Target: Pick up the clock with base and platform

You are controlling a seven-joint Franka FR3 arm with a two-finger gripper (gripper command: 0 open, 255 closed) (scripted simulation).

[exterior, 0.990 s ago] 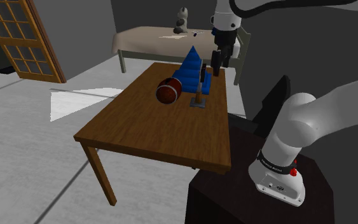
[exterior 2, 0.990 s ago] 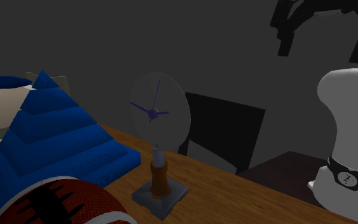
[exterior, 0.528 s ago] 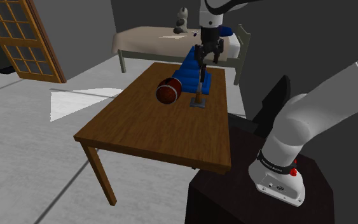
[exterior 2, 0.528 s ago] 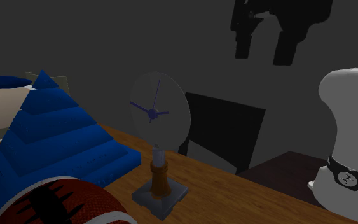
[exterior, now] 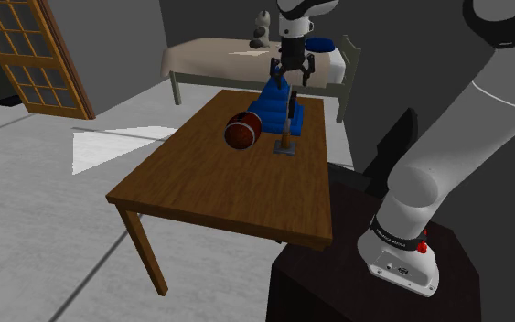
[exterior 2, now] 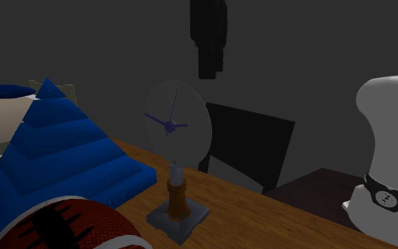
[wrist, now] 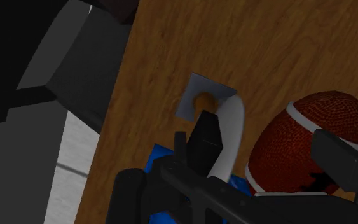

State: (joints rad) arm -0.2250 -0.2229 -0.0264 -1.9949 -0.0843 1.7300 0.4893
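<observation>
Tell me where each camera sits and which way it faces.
Shoulder view: beside and behind the stand, looking down over the table; shows the arm and claw.
Second exterior view: low near the tabletop, close to the clock, arm's base at its right; claw hangs above.
Wrist view: on the hand, looking down onto the clock; both open fingers show.
All three share the clock, blue pyramid and football.

The white Franka arm (exterior: 426, 174) rises from its base at the shoulder view's lower right, bends at a dark elbow joint and arches out of sight overhead. Its wrist hangs vertical, the black gripper (exterior: 292, 77) pointing straight down. The two fingers (wrist: 205, 136) stand well apart, clasping nothing between them.
</observation>
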